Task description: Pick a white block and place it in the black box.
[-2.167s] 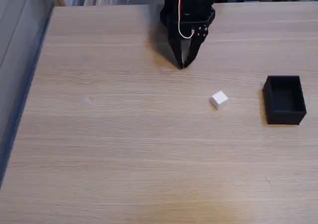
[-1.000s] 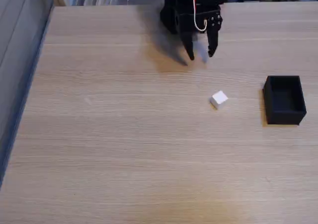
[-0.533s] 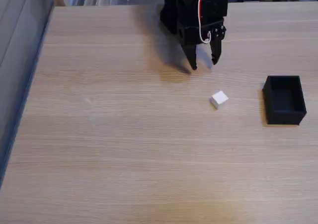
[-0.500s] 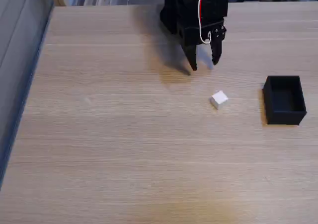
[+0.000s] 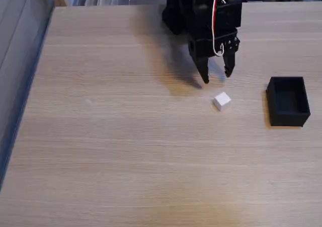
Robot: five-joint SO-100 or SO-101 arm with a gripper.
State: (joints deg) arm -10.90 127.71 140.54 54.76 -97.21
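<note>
Right now your end effector [image 5: 217, 77] hangs w/ its two fingers spread apart and nothing between them, tips pointing down toward the bench [image 5: 126, 146], just on the far side of the white block [image 5: 221, 100]. That block sits on bare wood right of center in the fixed view, apart from the fingertips and not touched by anything. The black box [image 5: 288, 100] stands farther right, well apart from the block, open top up and apparently empty.

Risks from here, as I judge them:
- The block looks about as wide as the finger gap, so there's little margin. If you come down slightly off to the left or right, one fingertip could land on top of it or knock it sideways instead of straddling it.
- It sits rotated relative to the bench edges, w/ a corner toward the near side. If the fingers close across corners rather than flat faces, it may twist or squirt out.
- Dropping too low could jam the tips into the wood; closing too high could give a weak pinch, and the cube might slip during the carry to the right.
- The box walls look thin and light, so a low pass could bump or shove it.

As for orientation, it's a cube, so no real long axis; top face looks flat and level. What matters is the yaw, so line the fingers up w/ a pair of opposite flat faces before you close.
</note>
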